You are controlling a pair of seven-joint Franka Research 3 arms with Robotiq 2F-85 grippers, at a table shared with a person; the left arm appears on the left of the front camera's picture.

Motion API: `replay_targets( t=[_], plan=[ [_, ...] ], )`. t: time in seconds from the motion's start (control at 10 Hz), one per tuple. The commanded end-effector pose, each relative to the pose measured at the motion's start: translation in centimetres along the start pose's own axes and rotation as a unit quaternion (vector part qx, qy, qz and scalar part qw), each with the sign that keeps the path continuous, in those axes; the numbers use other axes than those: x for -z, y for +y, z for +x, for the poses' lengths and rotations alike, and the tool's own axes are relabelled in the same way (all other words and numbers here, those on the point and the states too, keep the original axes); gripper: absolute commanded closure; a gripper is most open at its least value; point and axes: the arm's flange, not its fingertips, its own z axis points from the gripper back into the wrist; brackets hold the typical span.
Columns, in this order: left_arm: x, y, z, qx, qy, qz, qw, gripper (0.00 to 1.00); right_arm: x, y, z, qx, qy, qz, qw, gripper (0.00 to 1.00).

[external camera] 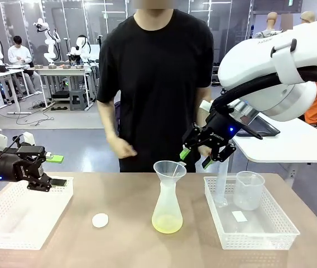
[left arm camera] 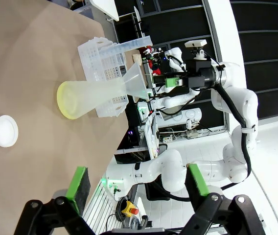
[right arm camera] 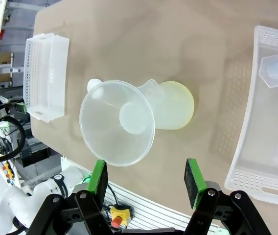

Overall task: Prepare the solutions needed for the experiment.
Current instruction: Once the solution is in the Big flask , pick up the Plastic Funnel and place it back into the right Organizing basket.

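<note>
At the middle of the table stands a frosted conical flask [external camera: 167,207] with a funnel [external camera: 169,168] seated in its neck, and the solutions [external camera: 167,224] lie as a shallow pale yellow layer in its base (seen from above in the right wrist view as a yellowish disc beside the funnel's mouth). A small white cap [external camera: 100,220] rests on the table to the flask's left. The right gripper [external camera: 196,158] hovers above and just right of the funnel, its jaws apart with nothing between them. The left gripper [external camera: 55,170] hangs over the far corner of the left white tray [external camera: 19,223], its jaws spread wide and empty. A beaker [external camera: 249,190] and a tall cylinder [external camera: 221,184] stand in the right tray [external camera: 253,241]. A person stands at the far side of the table.
</note>
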Motion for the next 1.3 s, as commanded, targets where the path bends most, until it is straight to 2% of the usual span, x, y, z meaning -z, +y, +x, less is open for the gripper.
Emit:
replay_targets(
  t=[0.0,0.2,1.2],
  plan=[
    [0.0,-0.2,0.1,0.006,-0.001,-0.003,1.000,0.00,0.1,0.1,-0.1,0.000,0.001,0.000,1.000,0.21],
    [0.0,-0.2,0.1,0.006,-0.001,-0.003,1.000,0.00,1.1,1.0,-0.2,0.000,0.026,-0.016,1.000,0.21],
    [0.0,-0.2,0.1,0.006,-0.001,-0.003,1.000,0.00,6.3,2.6,1.7,0.021,0.071,-0.038,0.997,0.21]
  ],
)
